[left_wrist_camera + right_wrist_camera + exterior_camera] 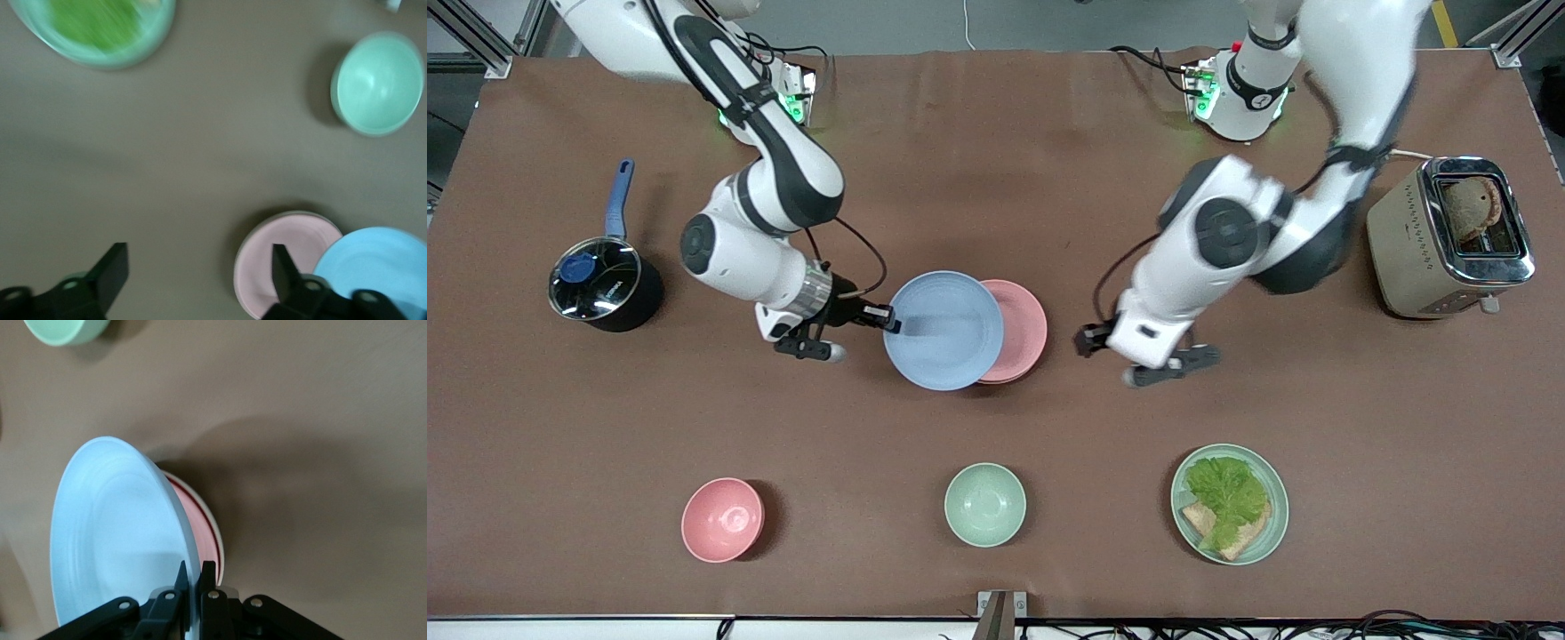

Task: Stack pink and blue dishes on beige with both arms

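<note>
My right gripper is shut on the rim of the pastel blue plate. It holds the plate tilted, partly over the pink plate at the table's middle. A thin pale rim shows under the pink plate; the rest of the beige plate is hidden. My left gripper hangs open over bare table beside the pink plate, toward the left arm's end, with nothing between its fingers. The blue plate also shows in the left wrist view.
A black pan with a blue handle stands toward the right arm's end, a toaster toward the left arm's end. Nearer the front camera sit a pink bowl, a mint bowl and a mint plate with lettuce.
</note>
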`<action>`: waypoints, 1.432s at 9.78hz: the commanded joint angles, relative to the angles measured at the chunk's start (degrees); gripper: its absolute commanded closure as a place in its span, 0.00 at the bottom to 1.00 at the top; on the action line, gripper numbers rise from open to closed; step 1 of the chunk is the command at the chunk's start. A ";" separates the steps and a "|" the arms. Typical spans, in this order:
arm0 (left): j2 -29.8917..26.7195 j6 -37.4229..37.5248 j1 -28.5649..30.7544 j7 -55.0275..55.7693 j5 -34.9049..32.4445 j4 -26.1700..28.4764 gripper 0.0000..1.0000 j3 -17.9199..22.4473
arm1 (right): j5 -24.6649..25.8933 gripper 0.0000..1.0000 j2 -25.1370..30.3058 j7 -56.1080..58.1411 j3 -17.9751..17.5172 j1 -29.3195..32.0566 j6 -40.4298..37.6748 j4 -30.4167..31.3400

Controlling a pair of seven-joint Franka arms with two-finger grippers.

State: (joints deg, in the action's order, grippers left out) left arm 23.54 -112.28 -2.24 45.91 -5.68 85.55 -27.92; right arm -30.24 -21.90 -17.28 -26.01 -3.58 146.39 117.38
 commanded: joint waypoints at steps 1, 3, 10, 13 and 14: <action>-2.06 11.51 3.98 -7.21 -2.23 -6.17 0.00 0.23 | 0.62 0.97 -1.56 -1.18 -0.97 -1.25 3.18 0.66; -8.48 15.93 9.60 -19.48 -2.76 -6.10 0.00 -0.12 | 0.62 0.96 -4.80 -1.18 -1.84 -2.31 8.01 0.66; -24.75 25.89 1.99 -38.61 5.83 0.91 0.00 17.61 | 0.62 0.88 -8.42 -1.09 -2.03 -4.51 13.48 1.01; -28.02 26.76 -2.41 -38.71 5.85 4.53 0.00 22.99 | 0.62 0.00 -6.59 -0.57 -1.94 -3.63 13.13 0.84; -28.02 27.64 -2.41 -38.53 5.50 4.45 0.00 22.91 | 0.62 0.00 -3.18 -0.30 -1.85 -2.24 11.39 0.84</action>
State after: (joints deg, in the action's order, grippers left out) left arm -3.56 -85.26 -3.90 7.84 -0.41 86.88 -5.77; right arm -30.24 -29.84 -17.29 -27.39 -7.80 159.57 117.14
